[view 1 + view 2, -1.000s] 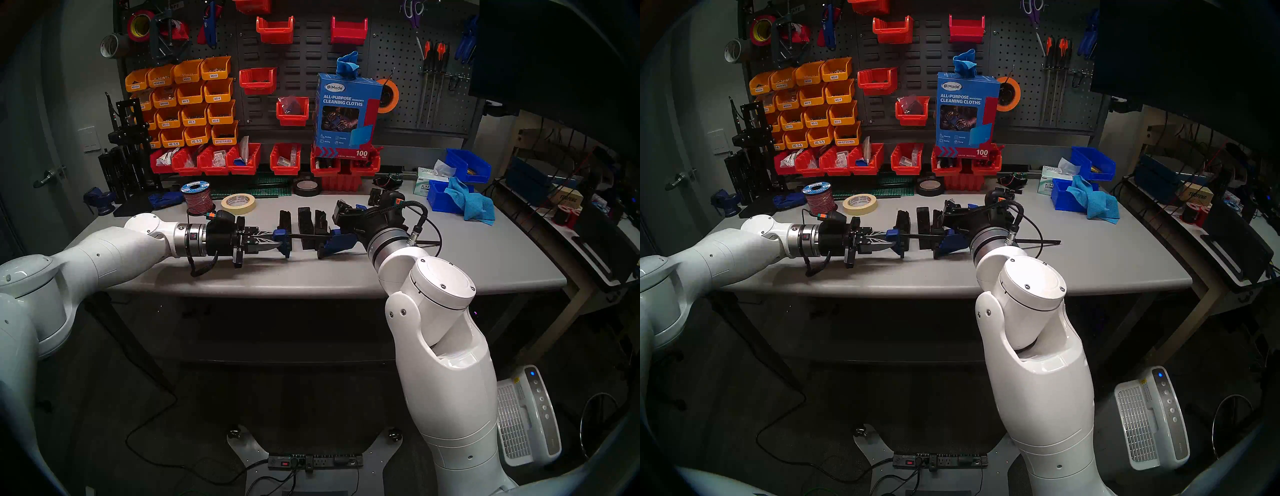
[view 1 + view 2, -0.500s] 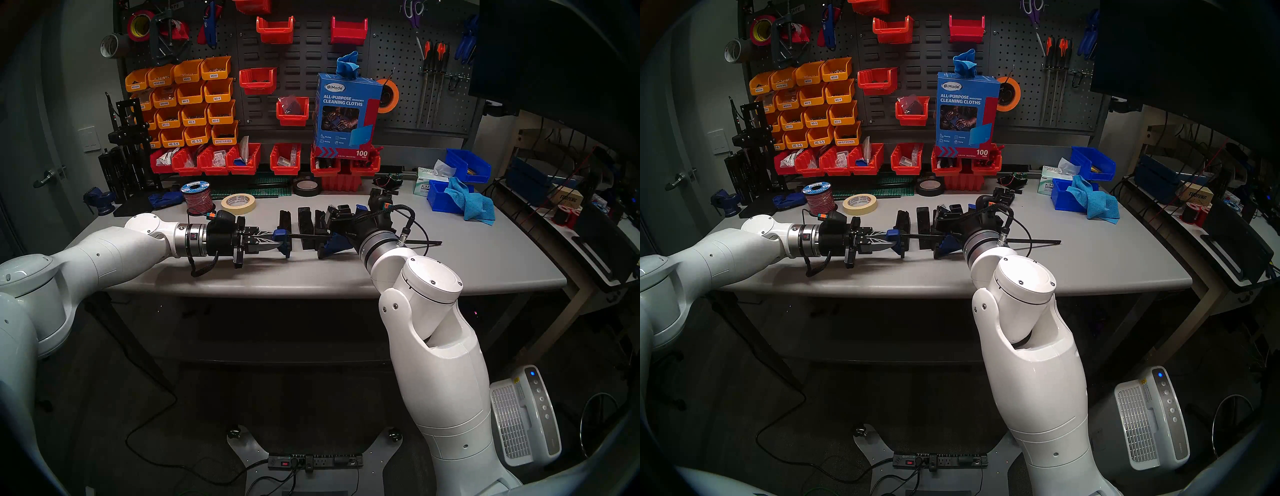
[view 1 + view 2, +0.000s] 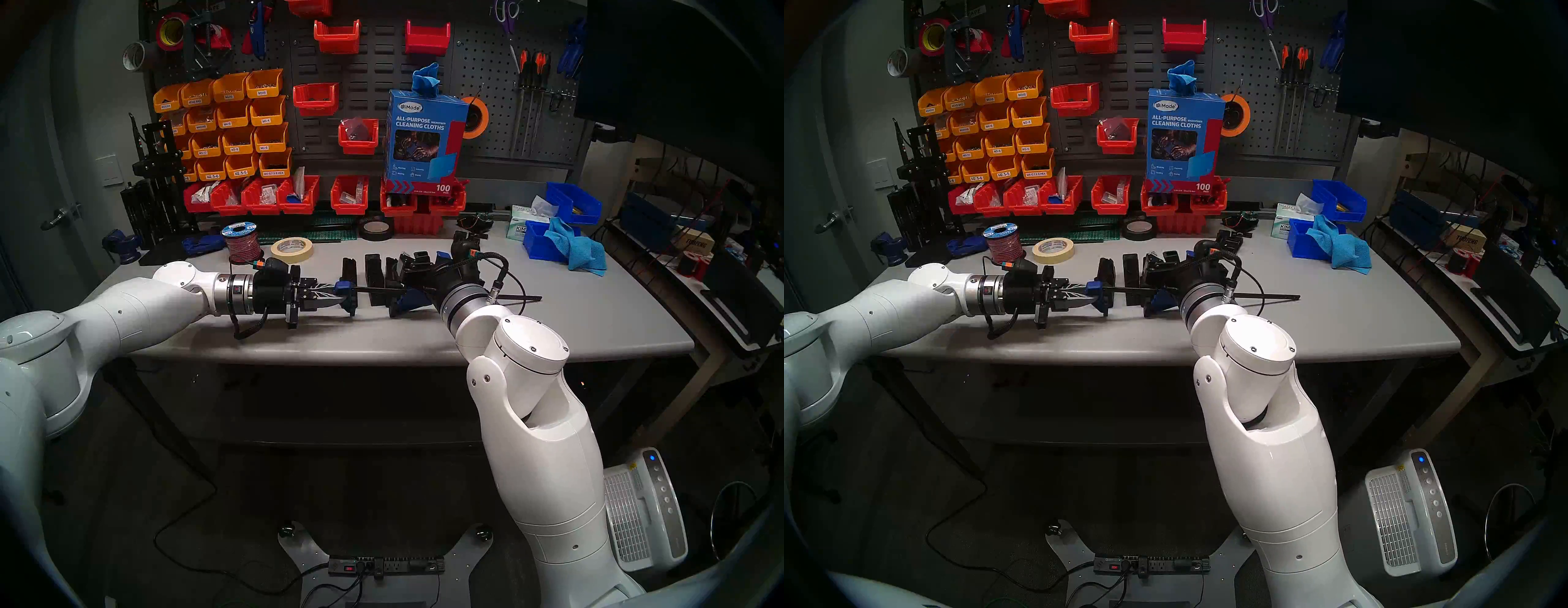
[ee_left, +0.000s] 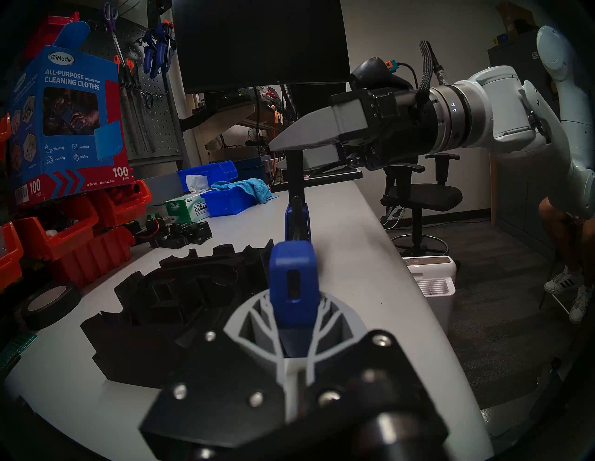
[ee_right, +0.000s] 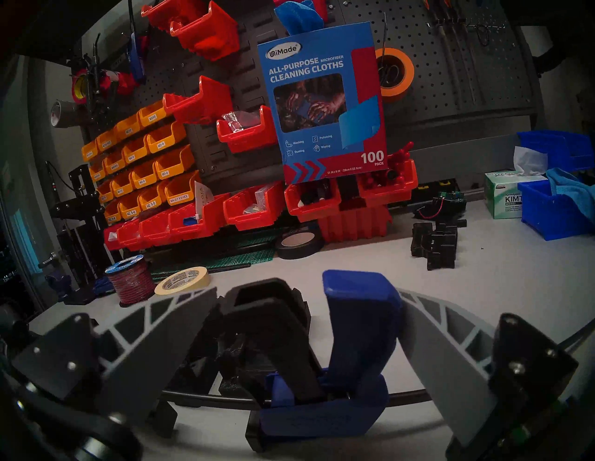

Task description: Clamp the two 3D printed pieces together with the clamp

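The clamp [image 3: 377, 289] lies along the grey table [image 3: 594, 322], its thin black bar running left to right. My left gripper [image 3: 337, 297] is shut on the clamp's blue end jaw [image 4: 293, 286]. Three black 3D printed pieces [image 3: 373, 276] [image 3: 392, 271] stand upright behind the bar, between the jaws. The blue sliding jaw with its handle [image 3: 413, 299] sits just right of them. My right gripper [image 5: 306, 291] is open, one finger [image 5: 167, 338] left of a black piece [image 5: 267, 309], the other finger [image 5: 450, 354] right of the blue sliding jaw [image 5: 360, 322].
Behind the clamp lie a masking tape roll [image 3: 292, 248], a wire spool [image 3: 242, 244] and a black tape roll [image 3: 375, 229]. A cluster of small black parts [image 5: 434, 241] sits at the back right, near blue bins with a cloth [image 3: 568, 242]. Red bins [image 3: 297, 195] line the back.
My right arm has moved left, bringing its open gripper over the sliding jaw and the nearest black piece. The left arm and the clamp have stayed still.
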